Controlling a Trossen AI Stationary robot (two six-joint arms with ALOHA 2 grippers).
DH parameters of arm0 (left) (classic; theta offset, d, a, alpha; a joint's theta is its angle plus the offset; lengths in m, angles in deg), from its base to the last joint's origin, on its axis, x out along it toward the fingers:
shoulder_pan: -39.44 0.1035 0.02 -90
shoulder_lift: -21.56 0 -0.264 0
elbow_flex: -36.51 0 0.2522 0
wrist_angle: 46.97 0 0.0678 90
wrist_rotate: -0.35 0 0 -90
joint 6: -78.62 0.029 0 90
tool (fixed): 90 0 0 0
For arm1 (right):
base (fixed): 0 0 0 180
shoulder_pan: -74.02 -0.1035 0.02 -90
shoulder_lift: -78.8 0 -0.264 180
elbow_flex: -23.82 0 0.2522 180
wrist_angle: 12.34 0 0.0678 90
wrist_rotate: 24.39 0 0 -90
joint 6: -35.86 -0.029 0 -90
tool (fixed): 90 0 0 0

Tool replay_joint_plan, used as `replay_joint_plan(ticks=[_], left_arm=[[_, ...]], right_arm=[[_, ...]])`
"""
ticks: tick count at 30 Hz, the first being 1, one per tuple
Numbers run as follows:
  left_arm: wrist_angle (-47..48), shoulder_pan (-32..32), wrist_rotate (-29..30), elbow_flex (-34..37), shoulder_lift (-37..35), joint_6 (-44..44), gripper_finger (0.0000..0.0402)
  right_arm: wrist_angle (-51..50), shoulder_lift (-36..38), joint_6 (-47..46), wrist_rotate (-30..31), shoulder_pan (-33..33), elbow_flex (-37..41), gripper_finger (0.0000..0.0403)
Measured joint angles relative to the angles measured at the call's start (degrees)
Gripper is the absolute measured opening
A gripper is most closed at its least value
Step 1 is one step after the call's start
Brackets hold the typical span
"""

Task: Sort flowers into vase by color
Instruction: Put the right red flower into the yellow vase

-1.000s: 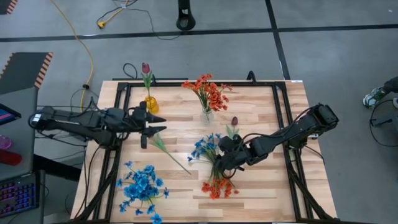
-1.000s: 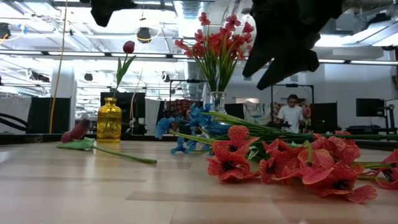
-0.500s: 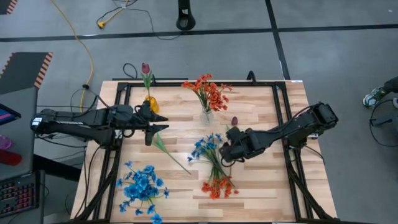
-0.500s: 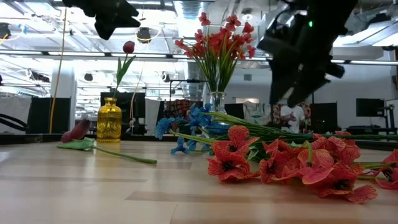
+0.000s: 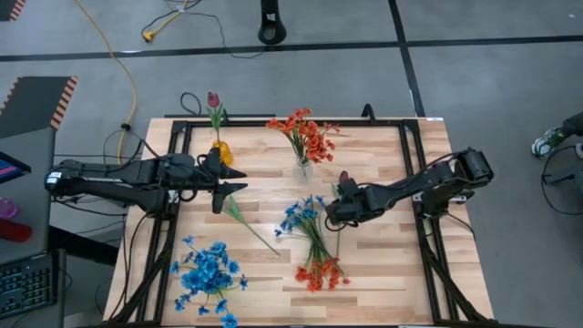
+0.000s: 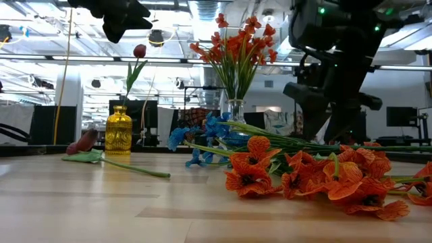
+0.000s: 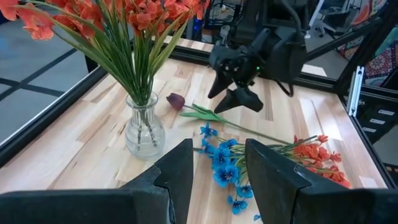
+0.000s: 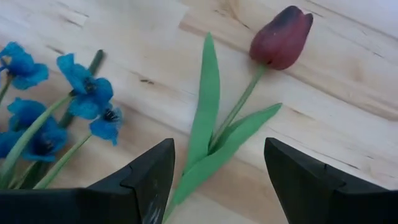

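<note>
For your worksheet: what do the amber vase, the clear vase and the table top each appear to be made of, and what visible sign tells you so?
Amber vase: probably tinted glass, glossy; light glows through it.
Clear vase: glass or clear plastic, smooth; the green stems show through its wall.
Table top: pale wood in joined strips, matte or lightly sealed; grain lines and plank seams are visible.

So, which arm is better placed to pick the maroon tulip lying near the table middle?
Right. The right gripper hangs open directly over the lying tulip. The left gripper waits near the yellow vase, farther away.
</note>
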Motion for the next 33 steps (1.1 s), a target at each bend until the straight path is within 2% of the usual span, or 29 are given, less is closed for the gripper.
replay_joint_plan(ticks=[14, 20, 25, 33], left_arm=[[0.02, 0.00, -0.01, 0.00, 0.00, -0.02, 0.0132], [0.04, 0.00, -0.01, 0.00, 0.00, -0.02, 0.0132], [0.02, 0.00, -0.01, 0.00, 0.00, -0.02, 0.0132], [0.02, 0.00, -0.01, 0.00, 0.00, -0.04, 0.0132]], right_arm=[[9.98, 0.02, -3.12, -1.81, -0.67, 7.02, 0.0276], [10.27, 0.02, -4.50, -1.64, -1.39, 7.37, 0.0272], [10.36, -1.40, -4.48, -1.46, -0.82, 7.35, 0.0241], [11.32, -8.80, -4.44, -1.06, -0.57, 5.84, 0.0159]])
